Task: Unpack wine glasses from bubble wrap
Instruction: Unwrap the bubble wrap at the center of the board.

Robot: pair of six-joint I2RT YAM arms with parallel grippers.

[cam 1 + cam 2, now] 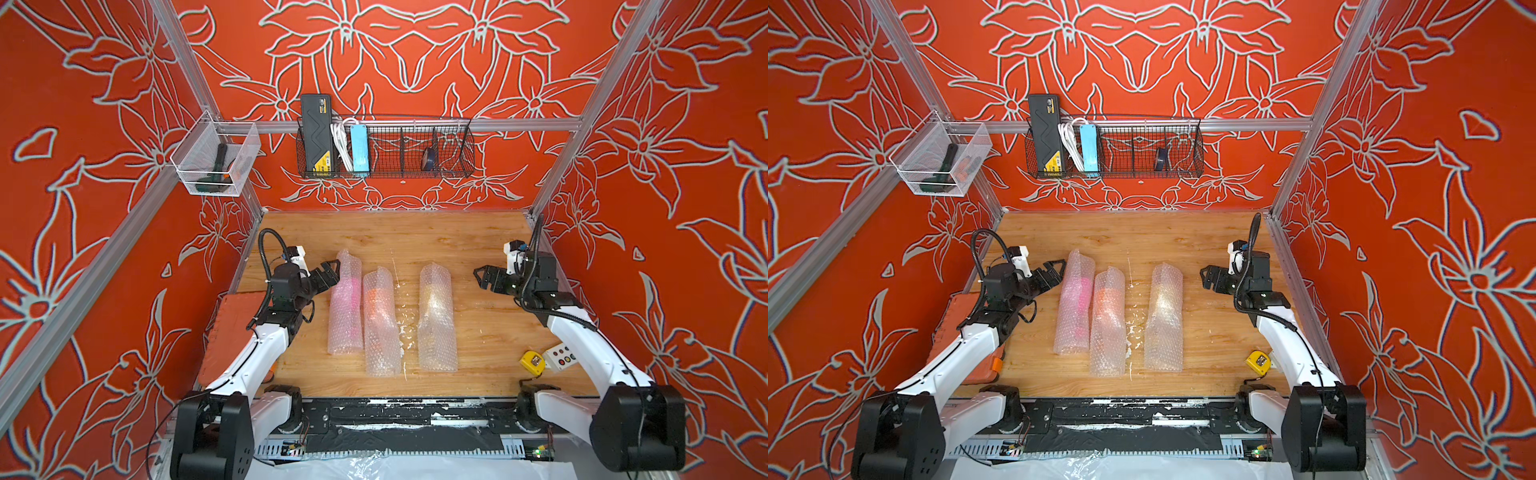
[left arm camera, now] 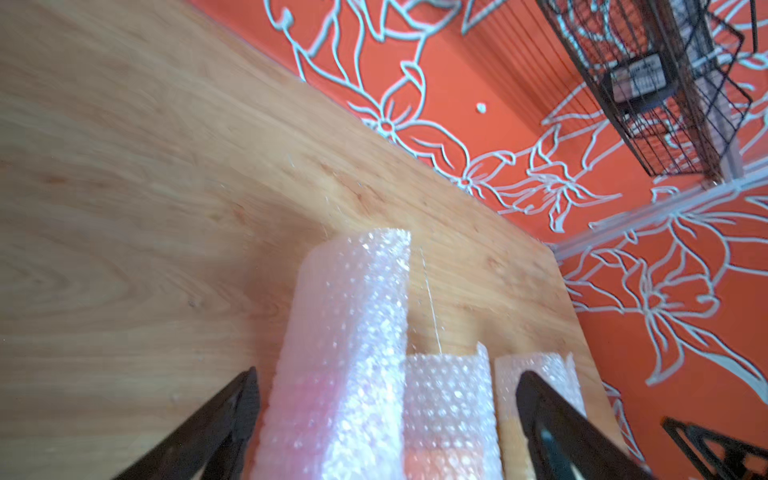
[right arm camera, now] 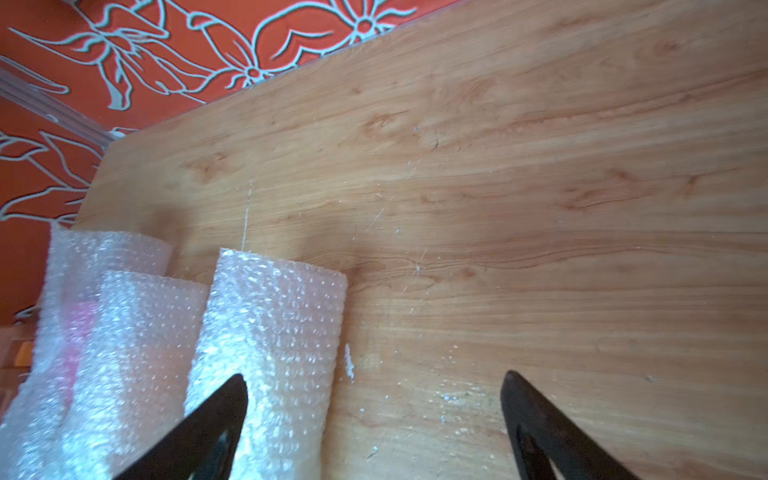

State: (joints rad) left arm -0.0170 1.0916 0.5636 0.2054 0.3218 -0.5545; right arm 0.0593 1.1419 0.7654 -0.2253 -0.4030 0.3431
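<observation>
Three rolls of bubble wrap lie side by side on the wooden table [image 1: 490,332], each with a wine glass showing as a colour through the plastic. The left roll [image 1: 345,303] [image 2: 340,353] shows pink, the middle roll [image 1: 380,320] [image 2: 449,407] orange, the right roll [image 1: 436,316] [image 3: 278,324] yellowish. My left gripper [image 1: 332,272] [image 2: 387,372] hovers open at the far end of the pink roll, its fingers to the left of it and apart from it. Right of the yellowish roll, my right gripper [image 1: 478,277] [image 3: 375,374] stands open and holds nothing.
A yellow tape measure [image 1: 533,361] and a white button box [image 1: 560,356] sit near the right arm's base. A rust-coloured mat [image 1: 232,332] lies under the left arm. A wire basket [image 1: 386,149] and a mesh bin [image 1: 216,160] hang on the walls.
</observation>
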